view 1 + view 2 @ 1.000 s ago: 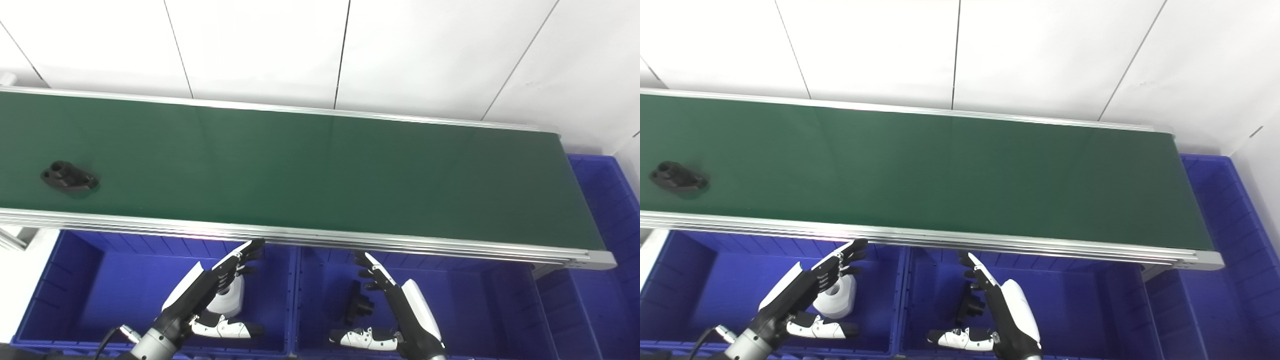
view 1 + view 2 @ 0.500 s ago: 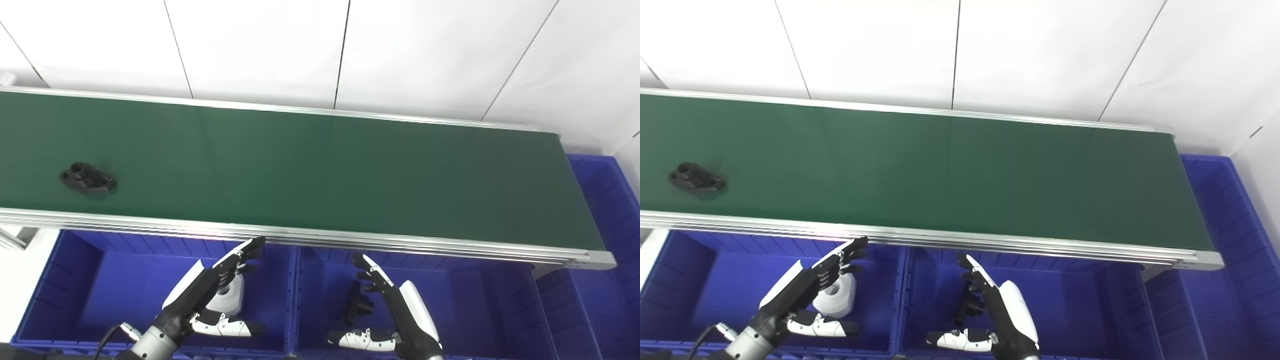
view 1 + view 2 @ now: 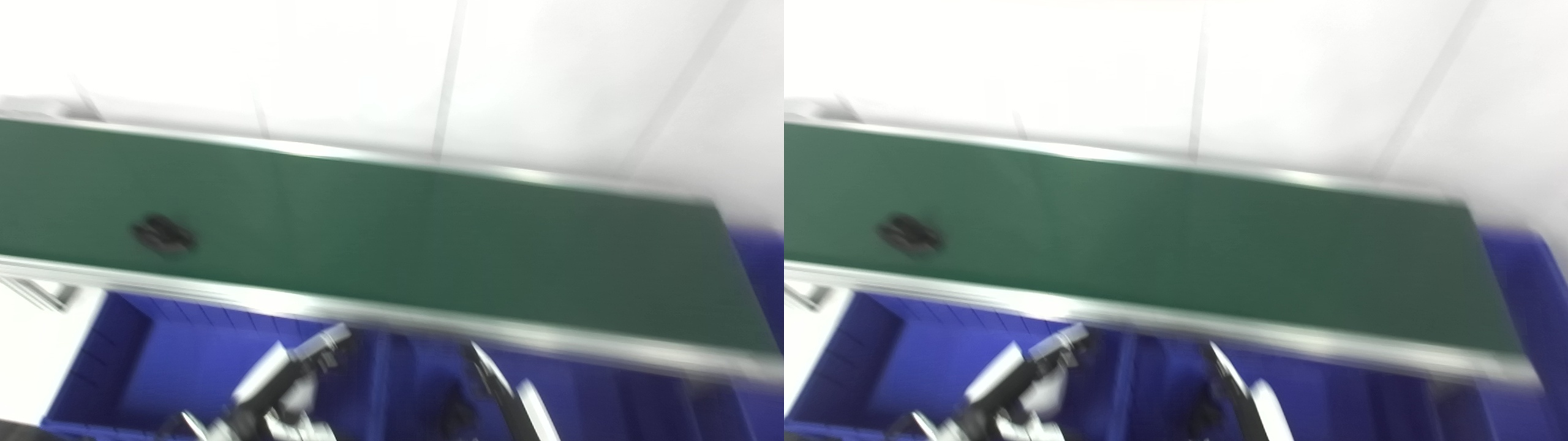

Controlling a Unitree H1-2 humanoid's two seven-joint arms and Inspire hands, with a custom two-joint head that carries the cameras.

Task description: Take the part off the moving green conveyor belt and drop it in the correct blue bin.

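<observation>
Both views are blurred by camera motion. A black part (image 3: 163,235) lies on the left of the green conveyor belt (image 3: 429,239), near its front edge; it also shows in the right eye view (image 3: 910,234). My left hand (image 3: 288,380) is low over the left blue bin (image 3: 153,367), fingers stretched toward the belt's front rail, holding nothing. My right hand (image 3: 505,398) is low over the middle blue bin (image 3: 588,398), fingers extended and empty. Both hands are well below and to the right of the part.
A white part (image 3: 1048,392) lies in the left bin beside my left hand. A dark part (image 3: 456,407) lies in the middle bin. A further blue bin (image 3: 1528,269) stands past the belt's right end. A white wall rises behind the belt.
The whole picture has shifted and blurred, so the camera has moved. The black part has travelled further right along the belt. Both hands hold about the same pose.
</observation>
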